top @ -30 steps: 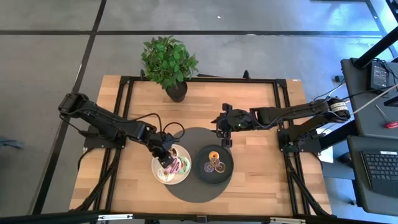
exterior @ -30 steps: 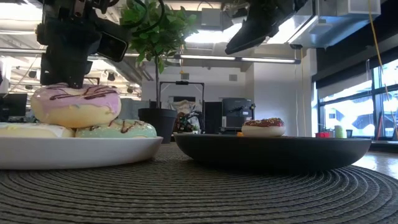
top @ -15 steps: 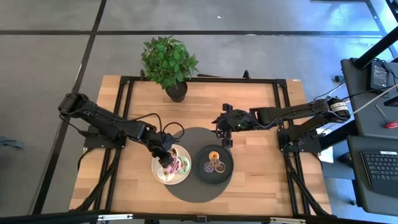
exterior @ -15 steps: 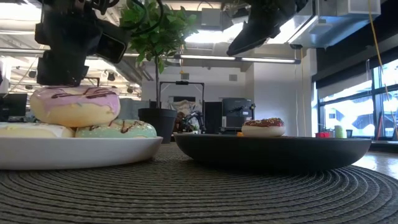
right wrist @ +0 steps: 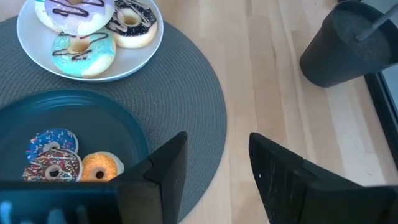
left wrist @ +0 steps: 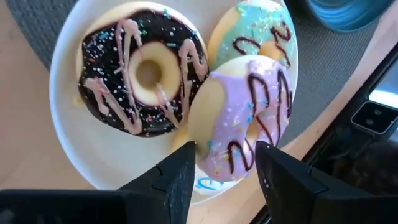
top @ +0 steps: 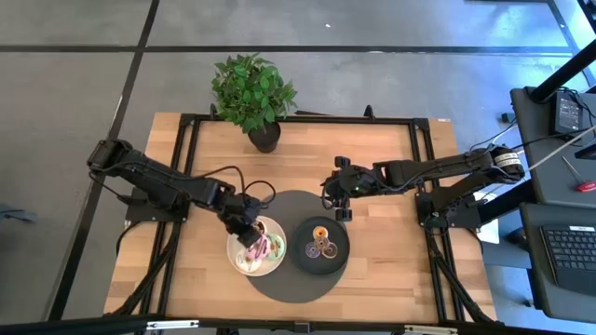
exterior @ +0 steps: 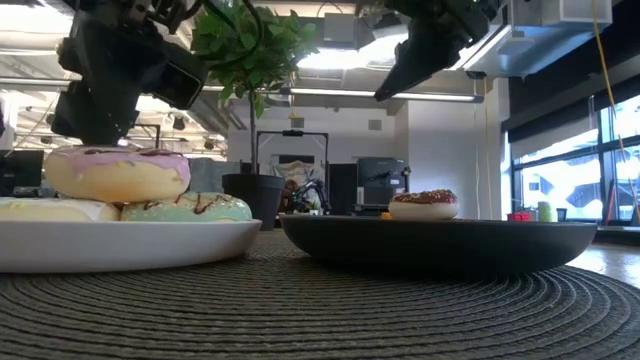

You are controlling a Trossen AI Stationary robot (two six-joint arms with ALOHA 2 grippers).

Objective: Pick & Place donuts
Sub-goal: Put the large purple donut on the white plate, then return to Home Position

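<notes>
A white plate (top: 235,262) holds several donuts: a purple-iced one (left wrist: 245,124) lying on top, resting on a mint-iced one (left wrist: 255,31) and a pale one (exterior: 40,210), beside a chocolate-iced one (left wrist: 143,68). My left gripper (left wrist: 227,168) hangs open just above the purple donut (exterior: 118,172), one finger on either side, apart from it. A black plate (top: 341,253) holds four small donuts: one blue (right wrist: 53,142), two chocolate (right wrist: 53,167) and one orange (right wrist: 99,167). My right gripper (top: 342,214) hovers open and empty over the far edge of the mat, just beyond the black plate.
Both plates stand on a round grey woven mat (right wrist: 186,93) at the middle of the wooden table. A potted plant (top: 253,93) in a dark pot (right wrist: 348,43) stands at the table's far edge. Bare wood lies left and right of the mat.
My left gripper has opened and let go of the purple donut. The donut has settled lower onto the other donuts on the white plate. My right gripper has shifted slightly toward the table's right edge and stays open.
</notes>
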